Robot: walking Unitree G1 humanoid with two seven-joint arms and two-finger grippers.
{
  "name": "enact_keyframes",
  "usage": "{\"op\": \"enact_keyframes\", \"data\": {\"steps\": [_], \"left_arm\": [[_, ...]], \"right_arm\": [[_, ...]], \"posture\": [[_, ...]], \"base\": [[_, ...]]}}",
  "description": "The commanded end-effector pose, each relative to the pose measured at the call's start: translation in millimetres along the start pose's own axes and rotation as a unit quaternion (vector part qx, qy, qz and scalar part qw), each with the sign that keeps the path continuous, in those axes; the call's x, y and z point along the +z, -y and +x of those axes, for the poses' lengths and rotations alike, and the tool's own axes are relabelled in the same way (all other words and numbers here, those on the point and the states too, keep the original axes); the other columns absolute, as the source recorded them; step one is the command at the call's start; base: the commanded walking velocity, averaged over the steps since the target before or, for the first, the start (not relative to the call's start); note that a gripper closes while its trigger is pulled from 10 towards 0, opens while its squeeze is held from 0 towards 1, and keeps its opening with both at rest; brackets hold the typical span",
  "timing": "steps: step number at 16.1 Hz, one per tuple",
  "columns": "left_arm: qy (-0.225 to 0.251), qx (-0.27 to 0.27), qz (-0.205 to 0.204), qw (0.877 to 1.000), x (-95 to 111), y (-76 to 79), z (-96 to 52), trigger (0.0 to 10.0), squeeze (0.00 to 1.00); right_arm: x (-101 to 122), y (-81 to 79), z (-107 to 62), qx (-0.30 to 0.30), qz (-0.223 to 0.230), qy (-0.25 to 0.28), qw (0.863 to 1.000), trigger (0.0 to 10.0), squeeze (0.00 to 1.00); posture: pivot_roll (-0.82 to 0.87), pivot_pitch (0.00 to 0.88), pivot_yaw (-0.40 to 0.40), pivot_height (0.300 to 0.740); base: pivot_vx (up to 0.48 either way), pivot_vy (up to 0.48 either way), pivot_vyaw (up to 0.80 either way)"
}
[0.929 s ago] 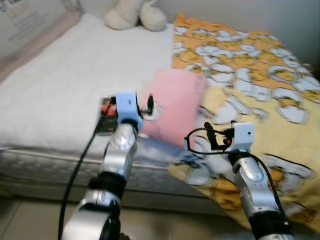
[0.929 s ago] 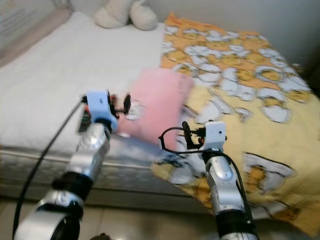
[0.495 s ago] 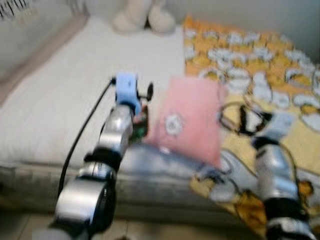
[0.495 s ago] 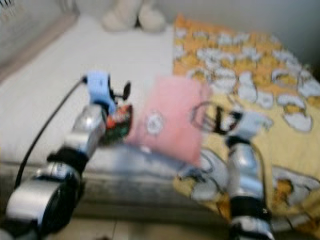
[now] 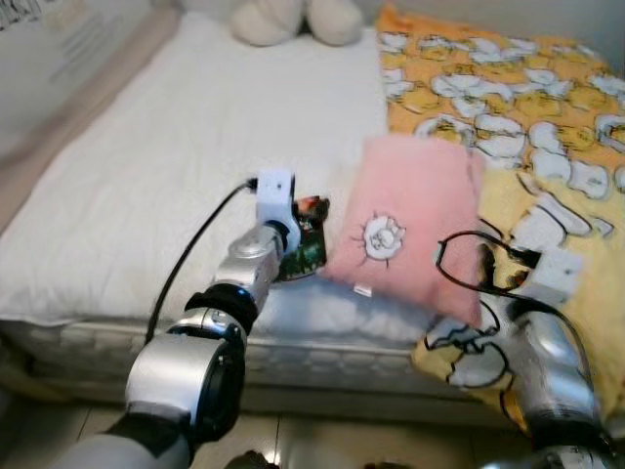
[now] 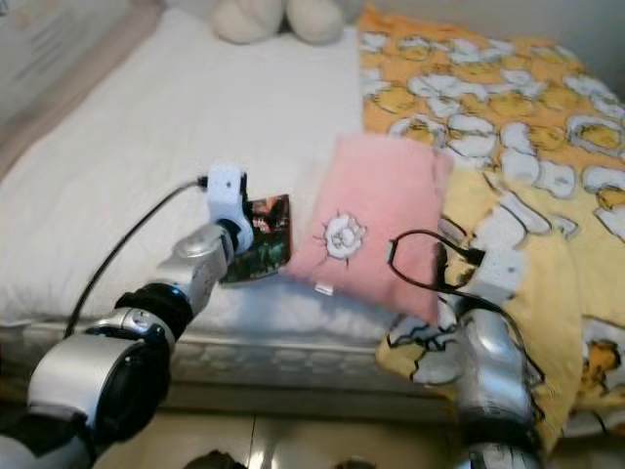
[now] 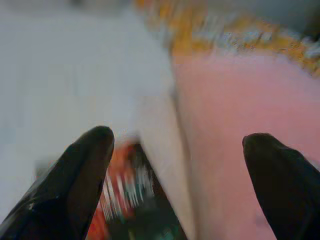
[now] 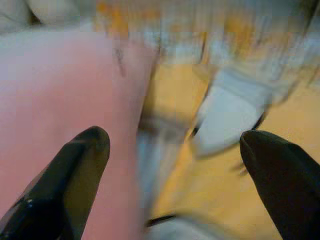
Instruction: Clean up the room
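A pink pillow with a small white emblem lies on the bed, partly over the yellow duck-print blanket. A dark green and red snack packet lies flat on the white sheet, touching the pillow's left edge. My left arm reaches over the bed's front edge to the packet. My left gripper is open, with the packet and the pillow ahead between its fingers. My right arm is by the pillow's near right corner. My right gripper is open over the pillow and blanket.
A cream plush toy sits at the head of the bed. A padded beige panel runs along the bed's left side. The mattress front edge is just before me, with tiled floor below.
The whole picture has shifted and sharpened, so the camera moved. My left arm has stretched forward and lower to the packet. My right arm now sits closer to the pillow's right corner.
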State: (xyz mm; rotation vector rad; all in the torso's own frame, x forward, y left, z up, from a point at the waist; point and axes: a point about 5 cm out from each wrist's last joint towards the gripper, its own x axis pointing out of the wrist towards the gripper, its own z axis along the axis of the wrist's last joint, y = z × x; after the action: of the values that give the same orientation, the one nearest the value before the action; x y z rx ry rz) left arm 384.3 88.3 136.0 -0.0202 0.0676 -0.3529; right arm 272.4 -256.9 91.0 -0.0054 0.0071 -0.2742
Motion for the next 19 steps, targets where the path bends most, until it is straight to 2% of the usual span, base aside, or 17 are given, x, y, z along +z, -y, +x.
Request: {"op": "enact_keyframes", "data": {"steps": [1,3,4,6,7,9,10,11,17,19], "left_arm": [[0.059,-0.002,0.007,0.998,5,-7.4,-10.3,10.0,0.00],[0.081,0.021,-0.022,0.996,-1,-18.5,-25.7,10.0,0.00],[0.090,0.040,-0.022,0.995,-5,-23.7,-38.6,10.0,0.00],[0.097,0.060,-0.021,0.993,-11,-26.2,-54.3,10.0,0.00],[0.099,0.067,-0.015,0.993,-23,-19.3,-73.4,10.0,0.00],[0.090,0.073,-0.040,0.992,-32,-17.4,-79.6,10.0,0.00],[0.077,0.078,-0.043,0.993,-39,-12.9,-79.6,10.0,0.00],[0.074,0.077,-0.043,0.993,-38,-7.6,-73.5,10.0,0.00],[0.067,0.066,-0.051,0.994,-26,0.3,-56.6,10.0,0.00],[0.053,0.072,-0.047,0.995,-28,-1.5,-53.2,10.0,0.00]], "right_arm": [[21,-4.9,-18.3,0.009,-0.045,0.059,0.997,10.0,0.04],[19,-4.8,-39.4,0.008,-0.055,0.065,0.996,10.0,0.04],[12,-6.2,-53.8,0.008,-0.054,0.055,0.997,10.0,0.05],[0,-9.4,-71.8,0.010,-0.047,0.035,0.998,10.0,0.05],[-27,-25.7,-88.4,0.044,-0.036,-0.020,0.998,10.0,0.05],[-29,-33.0,-80.8,0.055,-0.028,-0.019,0.998,10.0,0.04],[-24,-39.4,-70.2,0.061,-0.022,-0.019,0.998,10.0,0.04],[-19,-44.7,-57.8,0.072,-0.023,-0.011,0.997,10.0,0.04],[-5,-44.8,-25.2,0.065,-0.021,0.014,0.998,10.0,0.04],[-3,-44.3,-21.4,0.068,-0.021,0.017,0.997,10.0,0.04]], "posture": [[-0.13,0.085,0.011,0.740],[-0.12,0.065,0.007,0.740],[-0.10,0.053,0.002,0.740],[-0.09,0.028,-0.012,0.740],[-0.06,0.000,-0.036,0.740],[-0.06,0.000,-0.043,0.740],[-0.05,0.000,-0.037,0.740],[-0.04,0.000,-0.030,0.740],[-0.03,0.000,-0.034,0.740],[-0.04,0.000,-0.035,0.740]], "base": [[0.000,0.000,0.00],[0.000,0.000,0.00],[0.000,0.000,0.00],[0.000,0.000,0.00],[0.000,0.000,0.00],[0.133,-0.353,0.00],[0.262,-0.398,0.00],[0.281,-0.386,0.00],[0.306,-0.366,0.00],[0.167,-0.171,0.00]]}}
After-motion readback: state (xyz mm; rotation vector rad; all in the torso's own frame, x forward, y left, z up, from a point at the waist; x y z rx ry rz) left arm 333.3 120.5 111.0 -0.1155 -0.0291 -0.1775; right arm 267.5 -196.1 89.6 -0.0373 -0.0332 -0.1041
